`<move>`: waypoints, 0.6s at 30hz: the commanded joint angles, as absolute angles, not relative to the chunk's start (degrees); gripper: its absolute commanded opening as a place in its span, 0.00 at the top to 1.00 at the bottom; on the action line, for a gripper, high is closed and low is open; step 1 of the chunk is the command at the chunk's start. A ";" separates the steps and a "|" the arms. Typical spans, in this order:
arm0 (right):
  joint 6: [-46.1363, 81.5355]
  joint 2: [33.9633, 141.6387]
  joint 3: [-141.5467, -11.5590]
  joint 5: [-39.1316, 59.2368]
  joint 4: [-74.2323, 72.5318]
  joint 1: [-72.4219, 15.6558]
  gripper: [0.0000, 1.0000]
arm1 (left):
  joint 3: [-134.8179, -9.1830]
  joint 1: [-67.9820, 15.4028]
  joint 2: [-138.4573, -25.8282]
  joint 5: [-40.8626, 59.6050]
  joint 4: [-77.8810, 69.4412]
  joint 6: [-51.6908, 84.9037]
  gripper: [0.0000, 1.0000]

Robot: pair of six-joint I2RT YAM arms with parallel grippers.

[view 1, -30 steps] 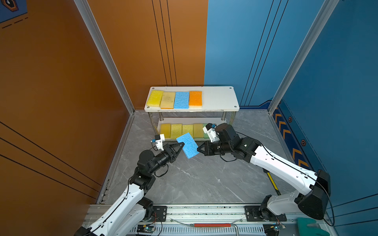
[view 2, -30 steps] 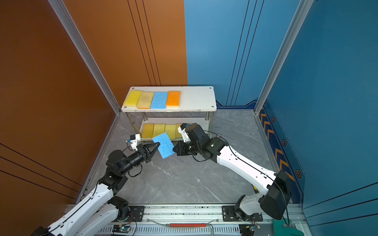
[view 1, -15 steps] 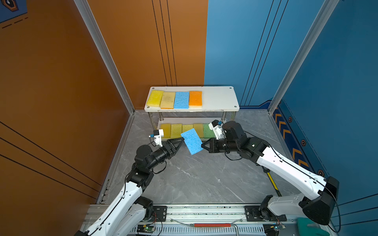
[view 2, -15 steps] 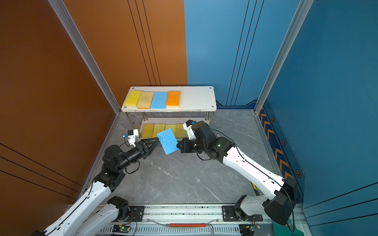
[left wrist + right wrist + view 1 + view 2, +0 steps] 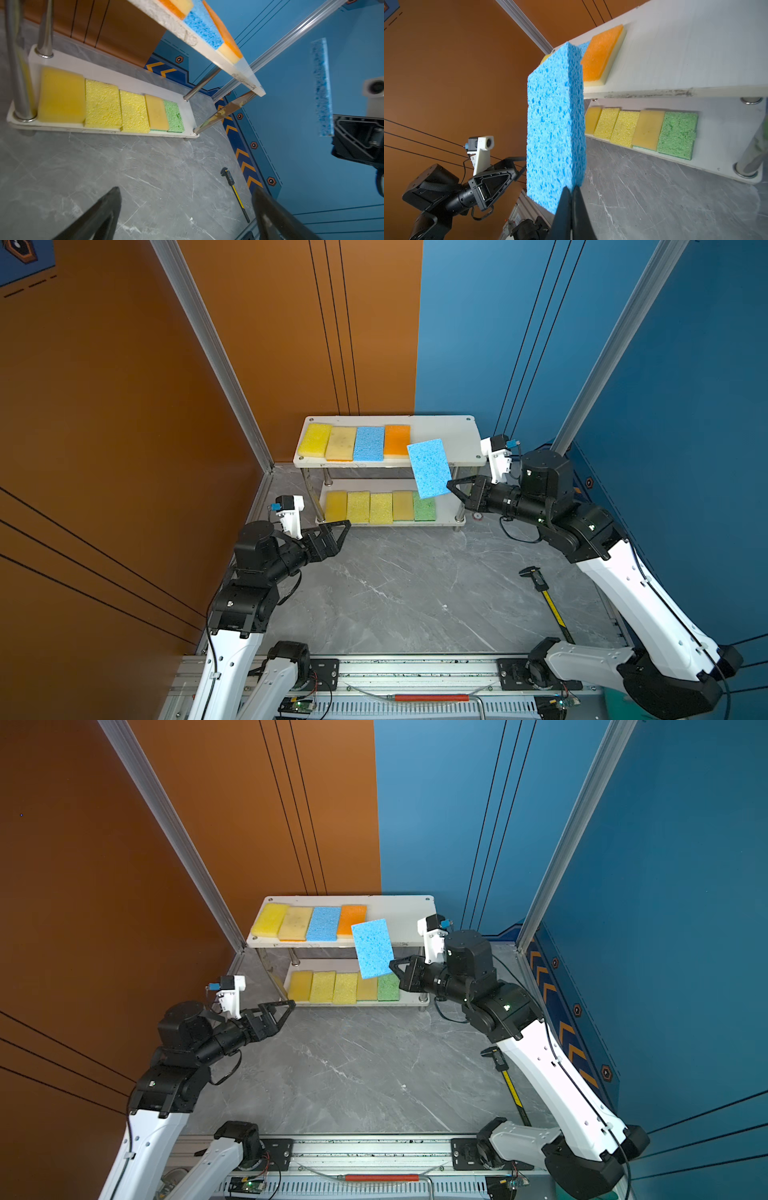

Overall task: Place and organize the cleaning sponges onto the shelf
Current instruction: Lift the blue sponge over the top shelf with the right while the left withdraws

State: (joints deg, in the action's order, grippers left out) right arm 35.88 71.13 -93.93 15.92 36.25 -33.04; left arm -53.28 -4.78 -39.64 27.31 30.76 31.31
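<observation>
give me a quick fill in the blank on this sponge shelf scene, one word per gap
The right gripper pinches a porous foam sponge coloured ____.
The left gripper, jaws wide apart, holds ____.
The white two-tier shelf has ____ sponges lying on its top board.
The rightmost sponge on the lower board is ____.
Missing words: blue, nothing, four, green.

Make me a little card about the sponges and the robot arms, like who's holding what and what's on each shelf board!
Held sponge: blue sponge, tilted in the air in front of the shelf
Holder: right end effector, shut on its edge
Other arm: left end effector, open, empty
Top board: row of four sponges, yellow, tan, blue, orange; right part bare
Bottom board: row of five sponges, four yellow, one green
</observation>
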 commanded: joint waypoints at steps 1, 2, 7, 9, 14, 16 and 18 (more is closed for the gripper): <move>34.19 74.33 -100.12 10.42 41.58 -31.18 1.00 | -51.84 -3.65 -38.48 22.64 38.29 21.72 0.02; 34.19 75.37 -101.80 9.18 42.65 -30.67 1.00 | -51.37 -3.51 -38.14 22.10 38.40 21.03 0.02; 36.22 80.70 -109.38 8.06 43.82 -27.69 1.00 | -49.41 -3.43 -37.22 19.70 39.93 16.86 0.02; 37.03 83.10 -111.62 8.24 43.81 -26.93 1.00 | -48.82 -3.34 -37.09 19.42 40.33 15.42 0.02; 39.43 89.23 -116.68 9.48 43.81 -25.46 1.00 | -46.80 -3.16 -36.51 19.32 40.34 13.41 0.02; 40.49 91.61 -118.65 10.09 43.86 -25.19 1.00 | -46.00 -3.11 -36.10 19.22 40.35 12.77 0.02; 41.57 93.75 -120.14 10.96 43.86 -24.80 1.00 | -45.06 -3.03 -35.61 19.17 40.34 12.32 0.02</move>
